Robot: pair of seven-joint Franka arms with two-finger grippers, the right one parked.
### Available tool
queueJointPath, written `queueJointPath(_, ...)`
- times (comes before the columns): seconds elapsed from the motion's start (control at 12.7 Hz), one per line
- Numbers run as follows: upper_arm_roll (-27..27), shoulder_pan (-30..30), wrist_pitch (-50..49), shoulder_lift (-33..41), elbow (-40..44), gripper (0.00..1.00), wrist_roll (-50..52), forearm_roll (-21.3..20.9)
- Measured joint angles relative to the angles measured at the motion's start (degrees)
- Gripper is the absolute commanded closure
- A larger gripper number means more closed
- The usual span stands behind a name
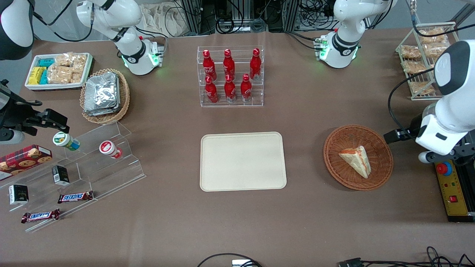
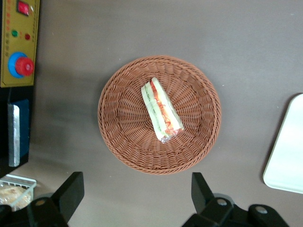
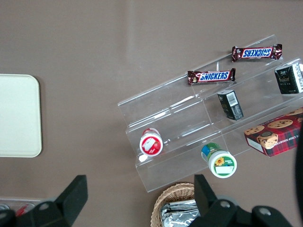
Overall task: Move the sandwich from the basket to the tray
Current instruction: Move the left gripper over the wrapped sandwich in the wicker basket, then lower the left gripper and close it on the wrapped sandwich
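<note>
My tool (image 2: 135,196) hung above the worktop (image 1: 304,222) with its two dark fingers (image 2: 71,191) spread wide and nothing between them; only their tips showed in the wrist view, the rest cut off at the frame's edge. From the front I could make out the dark tool beside my arm's white casing.

The sandwich (image 2: 162,109) lay in the basket (image 2: 123,142), roughly at its middle, with the red-orange and green filling edge turned up toward my wrist camera. In the front view the sandwich (image 1: 356,160) showed mostly its pale bread face. One end seemed to carry a bit of clear wrapping, though I could not be sure.

The woven rim stood clear of the wedge all round. The tray (image 1: 243,161) sat bare, well apart from the basket (image 1: 336,163), with open worktop between them; only a rounded corner of the tray (image 2: 286,151) reached into my wrist view. A yellow control box (image 1: 454,193) with a red button lay just beside the basket toward my arm's end of the worktop.
</note>
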State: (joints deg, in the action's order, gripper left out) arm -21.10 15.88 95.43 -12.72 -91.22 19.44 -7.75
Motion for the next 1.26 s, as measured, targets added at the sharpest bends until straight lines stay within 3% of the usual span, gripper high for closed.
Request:
queueJointPath(0.24, 0.15, 0.07, 4.4, -2.79, -2.72, 0.0, 10.0, 0.0)
queueJointPath(0.63, 2.39, 0.21, 26.85, -6.19, -16.97, 0.0, 23.83, 1.4)
queueJointPath(1.26, 3.36, 0.24, 28.86, -12.92, -18.62, 0.0, 29.39, 4.34)
